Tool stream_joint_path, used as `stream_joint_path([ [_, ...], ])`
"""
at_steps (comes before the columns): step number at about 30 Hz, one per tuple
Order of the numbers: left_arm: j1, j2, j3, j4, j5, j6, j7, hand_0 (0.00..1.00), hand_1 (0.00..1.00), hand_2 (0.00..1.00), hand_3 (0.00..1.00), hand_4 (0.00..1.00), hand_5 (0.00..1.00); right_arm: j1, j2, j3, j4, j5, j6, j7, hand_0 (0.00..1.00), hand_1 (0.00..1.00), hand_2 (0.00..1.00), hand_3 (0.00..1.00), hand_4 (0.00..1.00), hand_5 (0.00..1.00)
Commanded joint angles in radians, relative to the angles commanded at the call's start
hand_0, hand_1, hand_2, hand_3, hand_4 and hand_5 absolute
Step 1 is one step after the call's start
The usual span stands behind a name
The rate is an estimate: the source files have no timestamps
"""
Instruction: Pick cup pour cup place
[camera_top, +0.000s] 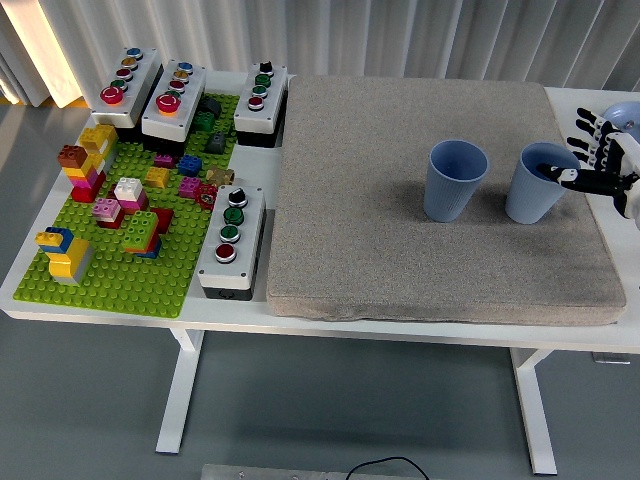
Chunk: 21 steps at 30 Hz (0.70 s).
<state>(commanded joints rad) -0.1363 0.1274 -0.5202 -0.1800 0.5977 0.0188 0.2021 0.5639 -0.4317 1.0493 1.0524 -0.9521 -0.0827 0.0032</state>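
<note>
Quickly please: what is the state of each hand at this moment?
Left hand: not in view.
Right hand: open, fingers spread, holding nothing, beside the right blue cup at its rim.

1. One head view, set high on the near side, looks forward and down over the white worktop (300, 318).
2. It stands well back: near edge, legs and floor show.
</note>
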Motion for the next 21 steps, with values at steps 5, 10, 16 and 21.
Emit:
stream_joint_path([
  [5,0.001,0.002,0.005,0.0,-0.006,0.001,-0.001,0.751,0.794,0.849,0.638,0.551,0.925,0.024,-0.015,0.035,0.032,0.015,-0.007,0.002,0.939,0.907,0.998,0.998,0.902,0.321],
  [10,0.0,0.003,0.012,0.0,-0.013,0.001,-0.002,0.75,0.794,0.849,0.638,0.552,0.925,0.058,-0.039,0.087,0.084,0.054,-0.008,0.005,0.939,0.904,0.998,0.997,0.901,0.325],
  [16,-0.001,0.004,0.013,0.0,-0.015,0.001,-0.001,0.75,0.794,0.849,0.638,0.552,0.925,0.097,-0.046,0.165,0.131,0.209,-0.034,0.02,0.932,0.901,0.998,0.981,0.897,0.329],
  [21,-0.003,0.005,0.013,0.0,-0.013,0.001,-0.001,0.75,0.794,0.849,0.638,0.552,0.925,0.113,-0.046,0.197,0.155,0.238,-0.049,0.016,0.932,0.901,0.998,0.981,0.897,0.329],
])
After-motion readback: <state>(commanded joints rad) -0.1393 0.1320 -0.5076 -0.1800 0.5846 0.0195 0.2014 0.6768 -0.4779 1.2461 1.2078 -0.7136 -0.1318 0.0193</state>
